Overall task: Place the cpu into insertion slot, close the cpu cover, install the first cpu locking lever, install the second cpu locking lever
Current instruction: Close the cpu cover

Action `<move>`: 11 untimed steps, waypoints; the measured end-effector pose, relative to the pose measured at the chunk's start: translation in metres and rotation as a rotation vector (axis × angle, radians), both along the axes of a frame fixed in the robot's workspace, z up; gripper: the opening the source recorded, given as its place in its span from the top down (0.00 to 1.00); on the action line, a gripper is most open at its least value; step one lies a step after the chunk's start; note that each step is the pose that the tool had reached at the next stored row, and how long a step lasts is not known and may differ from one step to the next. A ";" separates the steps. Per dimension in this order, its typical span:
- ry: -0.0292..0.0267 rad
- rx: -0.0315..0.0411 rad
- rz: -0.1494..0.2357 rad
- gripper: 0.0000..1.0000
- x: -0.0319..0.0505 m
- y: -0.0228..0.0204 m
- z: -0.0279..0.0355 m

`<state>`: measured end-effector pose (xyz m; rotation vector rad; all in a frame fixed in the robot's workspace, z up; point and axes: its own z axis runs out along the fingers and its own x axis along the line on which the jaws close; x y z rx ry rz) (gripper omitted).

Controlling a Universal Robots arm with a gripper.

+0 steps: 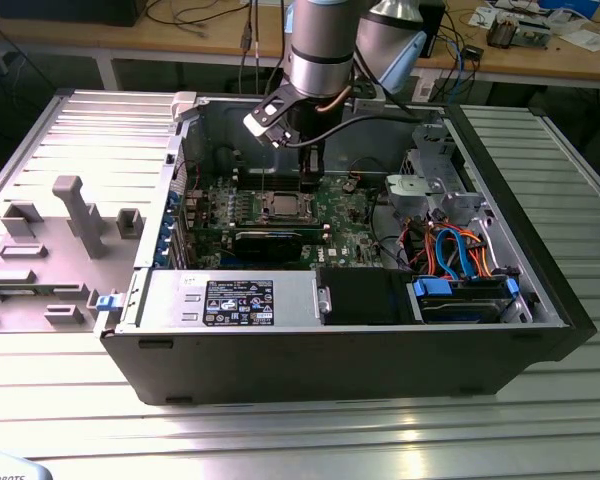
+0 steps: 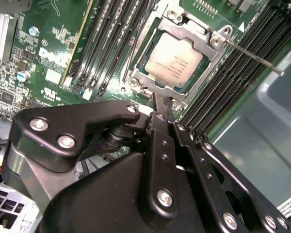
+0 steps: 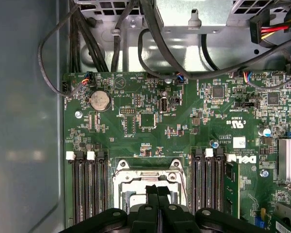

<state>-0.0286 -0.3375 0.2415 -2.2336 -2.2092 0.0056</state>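
Inside the open computer case (image 1: 380, 372), the gripper (image 2: 161, 102) hangs at the insertion slot (image 1: 283, 205), fingers (image 2: 157, 127) pressed together.
The cpu (image 2: 174, 60), faintly printed on top, lies in the slot under the lowered cpu cover (image 2: 184, 30). One locking lever (image 2: 254, 56) juts free, and a printed label (image 1: 238, 301) marks the near power supply (image 1: 295, 300).

cpu cover (image 3: 132, 176) partly behind hand (image 3: 157, 189), cables (image 3: 161, 41) cropped

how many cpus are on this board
1. The cpu sits in the insertion slot, with memory slots on both sides, just beyond the gripper. The gripper hides part of the board.
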 end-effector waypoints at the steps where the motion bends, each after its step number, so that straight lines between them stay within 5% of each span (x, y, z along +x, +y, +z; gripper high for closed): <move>1: 0.0000 0.0001 0.000 0.89 -0.0005 0.0000 -0.0001; 5: 0.0000 0.0001 0.003 0.89 -0.0032 0.0000 -0.0014; 11: 0.0000 0.0000 0.023 0.89 -0.0181 -0.0001 -0.0089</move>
